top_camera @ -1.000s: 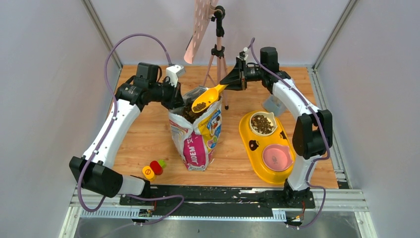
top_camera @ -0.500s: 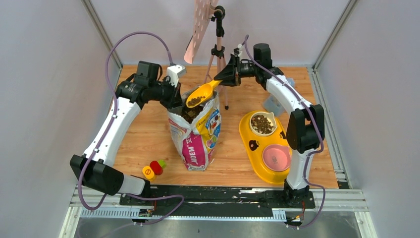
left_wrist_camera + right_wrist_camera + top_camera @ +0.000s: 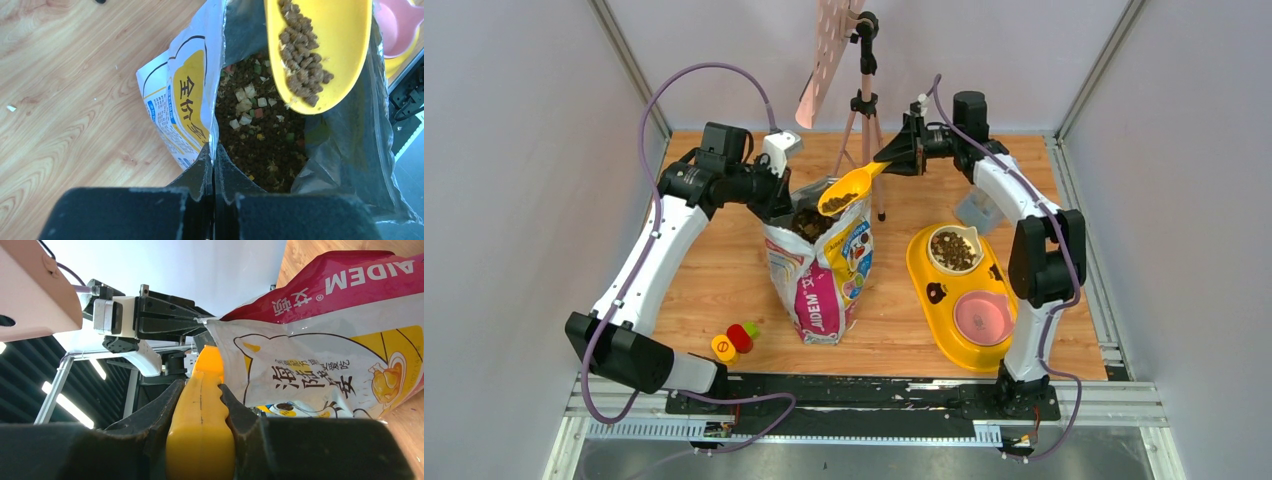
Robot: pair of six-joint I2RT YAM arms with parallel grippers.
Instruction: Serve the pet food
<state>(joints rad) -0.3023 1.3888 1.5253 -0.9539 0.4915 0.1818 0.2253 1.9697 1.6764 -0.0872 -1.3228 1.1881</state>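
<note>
The printed bag (image 3: 819, 280) stands open in the middle of the table. My left gripper (image 3: 214, 150) is shut on its rim, at the bag's left top edge (image 3: 776, 198). My right gripper (image 3: 201, 387) is shut on the handle of the yellow scoop (image 3: 849, 188), which hangs over the bag's mouth. Pet food (image 3: 300, 65) lies in the scoop's bowl as a brown heap. More of it fills the bag (image 3: 260, 145) and the white bowl (image 3: 953, 250) of the yellow feeder (image 3: 924, 275).
A pink bowl (image 3: 982, 317) sits in the feeder's near half. Behind the bag stands a tripod (image 3: 864, 105) holding a pink perforated board (image 3: 824, 60). Coloured caps (image 3: 734, 340) lie at front left. A clear container (image 3: 977, 210) is by the right arm.
The right gripper has kept the loaded scoop over the bag's mouth. The left gripper has held still on the bag's rim.
</note>
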